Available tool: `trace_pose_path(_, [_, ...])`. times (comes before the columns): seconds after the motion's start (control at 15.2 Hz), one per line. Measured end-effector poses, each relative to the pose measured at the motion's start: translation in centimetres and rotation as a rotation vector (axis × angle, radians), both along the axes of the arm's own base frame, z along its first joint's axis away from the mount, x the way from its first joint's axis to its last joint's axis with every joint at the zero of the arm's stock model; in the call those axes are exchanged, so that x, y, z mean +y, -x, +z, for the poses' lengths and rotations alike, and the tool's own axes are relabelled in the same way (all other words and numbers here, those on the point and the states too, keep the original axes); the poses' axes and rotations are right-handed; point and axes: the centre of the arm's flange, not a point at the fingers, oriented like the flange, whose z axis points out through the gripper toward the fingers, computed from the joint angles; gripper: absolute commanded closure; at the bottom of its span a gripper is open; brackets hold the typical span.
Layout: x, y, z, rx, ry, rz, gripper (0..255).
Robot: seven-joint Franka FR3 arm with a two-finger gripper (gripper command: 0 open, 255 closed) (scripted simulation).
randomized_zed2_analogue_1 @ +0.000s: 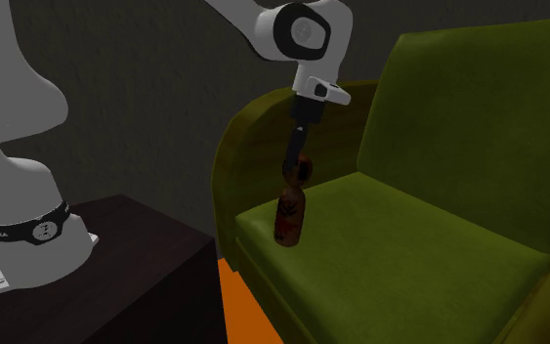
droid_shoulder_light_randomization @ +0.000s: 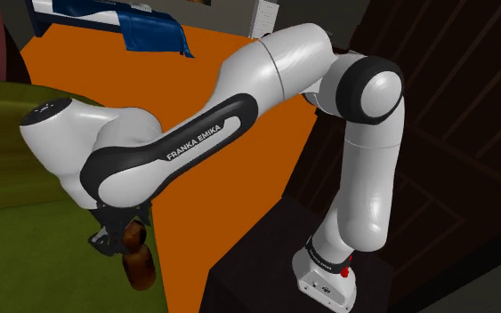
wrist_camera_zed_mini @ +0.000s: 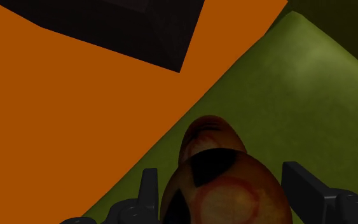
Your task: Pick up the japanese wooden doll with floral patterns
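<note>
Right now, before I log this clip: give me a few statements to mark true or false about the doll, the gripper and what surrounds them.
1. The doll stands upright on the green sofa's seat. True.
2. The gripper is down at the doll's head. True.
3. The floor is blue. False: it is orange.
4. The doll rests on the dark stand. False: it is on the sofa seat, and the stand bears the arm's base.
</note>
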Motion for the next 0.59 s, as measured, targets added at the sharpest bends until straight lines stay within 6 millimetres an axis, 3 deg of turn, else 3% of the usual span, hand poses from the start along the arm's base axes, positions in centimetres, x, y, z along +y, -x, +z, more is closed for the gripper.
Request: trace_pose_path(0.59, [0.0, -0.1, 4.7, 0.000, 0.000, 0.000, 255])
